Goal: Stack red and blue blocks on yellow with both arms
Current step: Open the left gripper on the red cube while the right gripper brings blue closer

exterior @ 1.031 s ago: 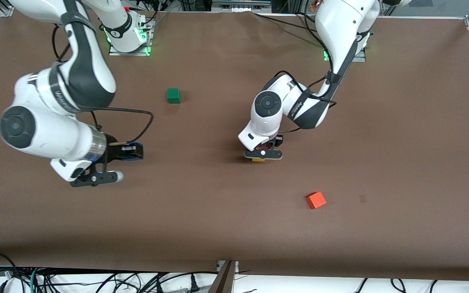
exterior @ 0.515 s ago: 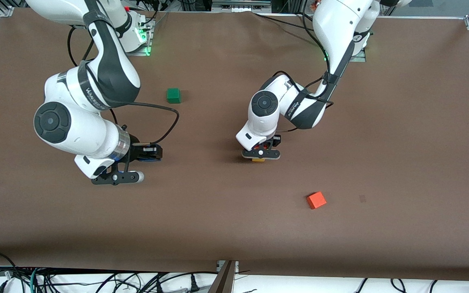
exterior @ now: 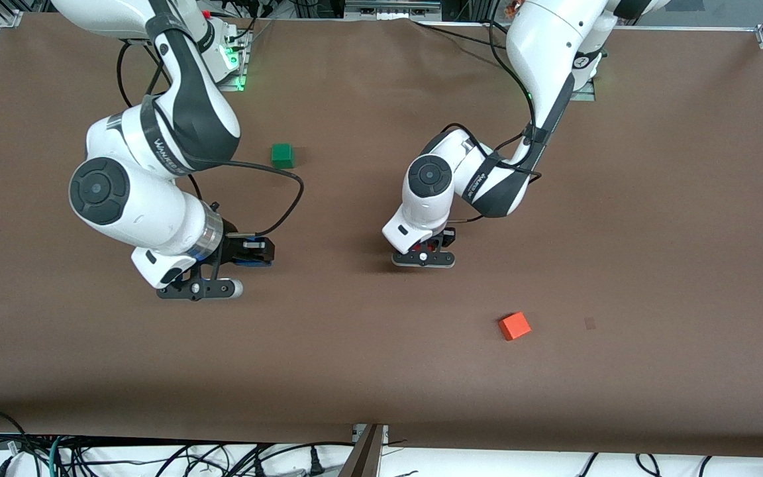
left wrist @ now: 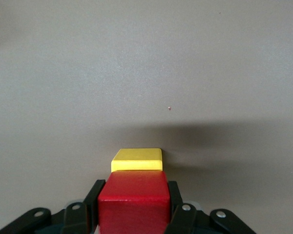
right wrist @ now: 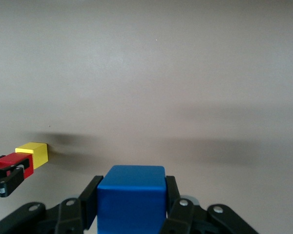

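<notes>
My left gripper (exterior: 424, 255) is shut on the deep red block (left wrist: 133, 200) near the middle of the table. It holds the red block directly over the yellow cube (left wrist: 136, 160), touching it or nearly so. The yellow cube is hidden under the gripper in the front view. My right gripper (exterior: 252, 260) is shut on the bright blue block (right wrist: 132, 195) and holds it above the table toward the right arm's end. The right wrist view shows the yellow cube (right wrist: 34, 153) with the red block (right wrist: 13, 163) against it, held by the left gripper.
A green cube (exterior: 281, 155) lies on the brown table (exterior: 620, 265), farther from the front camera than both grippers. An orange cube (exterior: 514, 325) lies nearer the front camera, toward the left arm's end.
My right arm has carried the blue block toward the middle of the table. My left gripper has shifted slightly with the red block, and now covers the yellow cube in the front view.
</notes>
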Controlling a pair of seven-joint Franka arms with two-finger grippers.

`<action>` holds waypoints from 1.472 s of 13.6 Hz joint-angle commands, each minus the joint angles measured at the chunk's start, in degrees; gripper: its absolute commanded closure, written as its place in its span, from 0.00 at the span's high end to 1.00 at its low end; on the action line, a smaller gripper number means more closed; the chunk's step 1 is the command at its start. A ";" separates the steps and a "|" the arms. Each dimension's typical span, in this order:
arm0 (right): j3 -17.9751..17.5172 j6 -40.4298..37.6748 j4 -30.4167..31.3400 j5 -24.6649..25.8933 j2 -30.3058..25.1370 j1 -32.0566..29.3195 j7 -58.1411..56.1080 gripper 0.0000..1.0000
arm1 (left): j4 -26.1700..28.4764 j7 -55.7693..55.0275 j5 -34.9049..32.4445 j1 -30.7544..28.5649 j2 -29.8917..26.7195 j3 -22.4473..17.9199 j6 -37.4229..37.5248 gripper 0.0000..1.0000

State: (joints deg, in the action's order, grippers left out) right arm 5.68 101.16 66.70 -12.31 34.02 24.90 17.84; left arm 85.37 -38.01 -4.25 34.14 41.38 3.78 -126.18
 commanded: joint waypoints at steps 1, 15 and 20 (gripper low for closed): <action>-0.05 0.44 -1.75 0.88 0.87 0.68 1.67 0.30 | -1.96 -1.19 -2.60 0.23 1.33 -0.35 -0.20 0.00; -0.14 1.32 -1.66 0.80 1.40 5.68 15.89 0.30 | -8.01 -0.66 -0.76 -5.57 -7.44 -0.62 12.33 1.00; 0.03 5.70 -1.75 1.23 3.07 11.30 25.39 0.31 | -11.36 0.38 0.47 -13.91 -16.06 0.09 22.45 1.00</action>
State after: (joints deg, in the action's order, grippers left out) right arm 5.42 105.92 66.69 -12.29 35.76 33.86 39.36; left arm 73.96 -38.06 -4.55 23.28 28.03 2.83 -106.41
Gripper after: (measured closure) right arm 0.441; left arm 0.000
